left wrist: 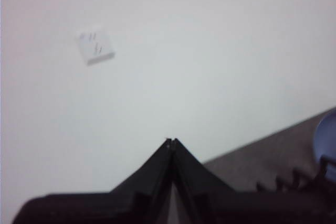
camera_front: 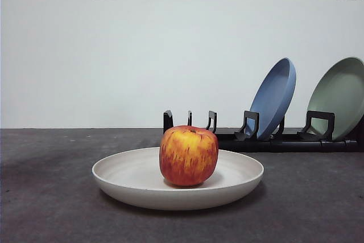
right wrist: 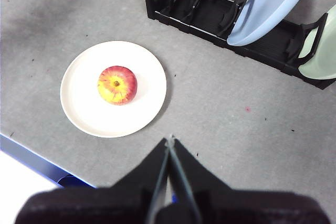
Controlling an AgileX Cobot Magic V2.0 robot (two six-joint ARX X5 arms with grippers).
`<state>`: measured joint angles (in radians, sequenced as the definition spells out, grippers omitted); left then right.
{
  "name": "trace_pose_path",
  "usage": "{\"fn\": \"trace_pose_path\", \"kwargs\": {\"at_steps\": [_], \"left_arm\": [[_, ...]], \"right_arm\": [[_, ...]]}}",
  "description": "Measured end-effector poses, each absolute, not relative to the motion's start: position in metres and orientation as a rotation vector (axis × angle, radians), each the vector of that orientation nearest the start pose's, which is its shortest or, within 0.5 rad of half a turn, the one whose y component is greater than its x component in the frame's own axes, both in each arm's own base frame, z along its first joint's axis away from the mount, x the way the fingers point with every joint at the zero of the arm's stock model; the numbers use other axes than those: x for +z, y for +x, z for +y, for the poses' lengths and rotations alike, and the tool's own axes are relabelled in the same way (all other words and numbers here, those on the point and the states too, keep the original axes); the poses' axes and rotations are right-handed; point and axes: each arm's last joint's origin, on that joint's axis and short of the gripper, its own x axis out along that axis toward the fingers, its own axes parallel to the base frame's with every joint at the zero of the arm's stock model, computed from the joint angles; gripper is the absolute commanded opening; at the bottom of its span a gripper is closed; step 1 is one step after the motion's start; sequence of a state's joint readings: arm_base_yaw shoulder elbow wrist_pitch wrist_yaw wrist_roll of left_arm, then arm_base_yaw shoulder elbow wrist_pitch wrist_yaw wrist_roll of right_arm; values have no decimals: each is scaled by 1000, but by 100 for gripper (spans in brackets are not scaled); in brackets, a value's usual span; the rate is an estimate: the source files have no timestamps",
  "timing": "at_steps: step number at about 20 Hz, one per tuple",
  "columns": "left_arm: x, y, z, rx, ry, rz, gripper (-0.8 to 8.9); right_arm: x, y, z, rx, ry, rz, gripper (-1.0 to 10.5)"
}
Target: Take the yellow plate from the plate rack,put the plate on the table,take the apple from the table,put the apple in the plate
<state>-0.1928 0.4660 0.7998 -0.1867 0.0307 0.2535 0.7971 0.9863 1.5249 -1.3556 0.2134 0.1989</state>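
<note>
the right gripper (right wrist: 170,141) is pinched closed and empty, high above the table (right wrist: 220,108). below and beyond its tips, the apple (right wrist: 117,84) sits in the yellow plate (right wrist: 84,114); the plate rack (right wrist: 210,17) lies farther off. the left gripper (left wrist: 171,142), seemingly closed, faces the wall.

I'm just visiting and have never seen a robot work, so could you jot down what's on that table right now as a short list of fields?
Apple: round red apple with yellow streaks, sitting upright in the plate
Plate: round shallow cream plate, flat on the dark grey table
Rack: long black pronged plate rack, behind the plate
Other plates: blue plate and pale green plate, leaning in rack slots
Left gripper: shut, raised, pointing at the wall
Right gripper: shut, high above the table, holding nothing
</note>
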Motion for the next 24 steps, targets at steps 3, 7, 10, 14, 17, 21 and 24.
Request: {"fn": "trace_pose_path", "kwargs": {"at_steps": [3, 7, 10, 14, 17, 21, 24], "left_arm": [[312, 96, -14, -158, 189, -143, -3], [230, 101, -9, -109, 92, -45, -3], [189, 100, -6, -87, 36, 7, -3], [167, 98, -5, -70, -21, 23, -3], [158, 96, -4, -64, -39, 101, -3], [152, 96, -5, -74, -74, 166, -3], [152, 96, -5, -73, -85, 177, -3]], "right_arm": [[431, 88, 81, 474, -216, 772, 2], [431, 88, 81, 473, -216, 772, 2], [431, 88, 81, 473, -216, 772, 2], [431, 88, 81, 473, -216, 772, 2], [431, 88, 81, 473, -216, 772, 2], [431, 88, 81, 473, -216, 772, 2], [431, 88, 81, 473, -216, 772, 2]]}}
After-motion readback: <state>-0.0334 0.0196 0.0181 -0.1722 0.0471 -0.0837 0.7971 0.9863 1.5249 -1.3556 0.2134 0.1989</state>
